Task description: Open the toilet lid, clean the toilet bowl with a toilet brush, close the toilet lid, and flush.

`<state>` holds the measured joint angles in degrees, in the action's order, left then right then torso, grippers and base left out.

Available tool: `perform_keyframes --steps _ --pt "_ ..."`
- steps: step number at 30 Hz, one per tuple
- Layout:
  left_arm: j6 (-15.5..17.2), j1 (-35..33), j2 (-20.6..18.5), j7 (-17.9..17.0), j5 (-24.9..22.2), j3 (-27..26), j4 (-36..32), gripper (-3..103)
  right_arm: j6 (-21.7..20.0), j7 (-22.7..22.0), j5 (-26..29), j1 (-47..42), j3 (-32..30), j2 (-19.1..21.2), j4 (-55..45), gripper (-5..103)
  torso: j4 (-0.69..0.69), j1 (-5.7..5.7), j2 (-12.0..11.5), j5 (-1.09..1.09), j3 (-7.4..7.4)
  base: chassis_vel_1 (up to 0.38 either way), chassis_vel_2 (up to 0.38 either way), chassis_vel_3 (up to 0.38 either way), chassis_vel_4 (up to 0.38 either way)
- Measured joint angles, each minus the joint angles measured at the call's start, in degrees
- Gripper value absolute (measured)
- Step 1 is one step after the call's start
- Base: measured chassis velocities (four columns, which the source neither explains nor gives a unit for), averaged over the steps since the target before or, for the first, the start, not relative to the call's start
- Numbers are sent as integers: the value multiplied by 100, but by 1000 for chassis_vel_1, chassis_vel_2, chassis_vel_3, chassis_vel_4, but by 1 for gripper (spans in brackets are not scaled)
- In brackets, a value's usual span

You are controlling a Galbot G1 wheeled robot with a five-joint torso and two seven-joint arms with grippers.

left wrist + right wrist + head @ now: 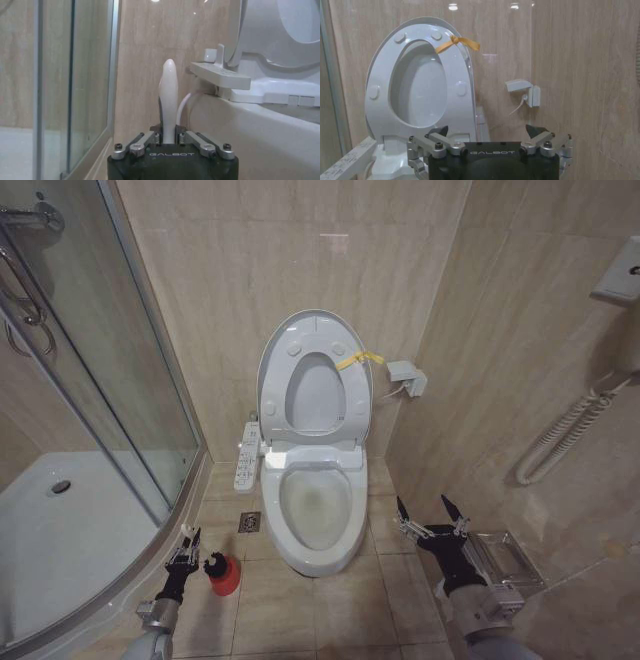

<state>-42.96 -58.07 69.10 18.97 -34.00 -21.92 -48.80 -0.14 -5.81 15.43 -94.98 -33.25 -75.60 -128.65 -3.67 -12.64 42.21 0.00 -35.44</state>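
Toilet lid [312,370]: raised upright.
Left gripper [187,547]: fingers pinching toilet brush [168,98] handle.
Right gripper [430,513]: fingers spread, beside toilet bowl [318,515].

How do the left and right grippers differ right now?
The left gripper is shut on the brush handle beside the red holder; the right gripper is open and empty. The left sits by the shower glass, the right on the bowl's other side. Only the left is low, near the floor.

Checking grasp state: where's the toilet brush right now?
Head view: the toilet brush is held just above its red holder on the floor left of the toilet bowl, with the left claw closed on its handle.
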Motion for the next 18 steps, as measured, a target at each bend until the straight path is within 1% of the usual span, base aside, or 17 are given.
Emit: perform_keyframes --steps 4,14,18 --pt "-21 95 9 73 -59 48 85 16 0 0 0 0 0 0 0 100 0 0 0 0 0 0 0 0 0" --pt "-64 222 56 81 -60 98 387 16 0 0 0 0 0 0 0 100 1 0 0 0 0 0 0 0 0" --pt "-185 250 73 141 -18 75 538 16 0 0 0 0 0 0 0 100 1 0 0 0 0 0 0 0 0"
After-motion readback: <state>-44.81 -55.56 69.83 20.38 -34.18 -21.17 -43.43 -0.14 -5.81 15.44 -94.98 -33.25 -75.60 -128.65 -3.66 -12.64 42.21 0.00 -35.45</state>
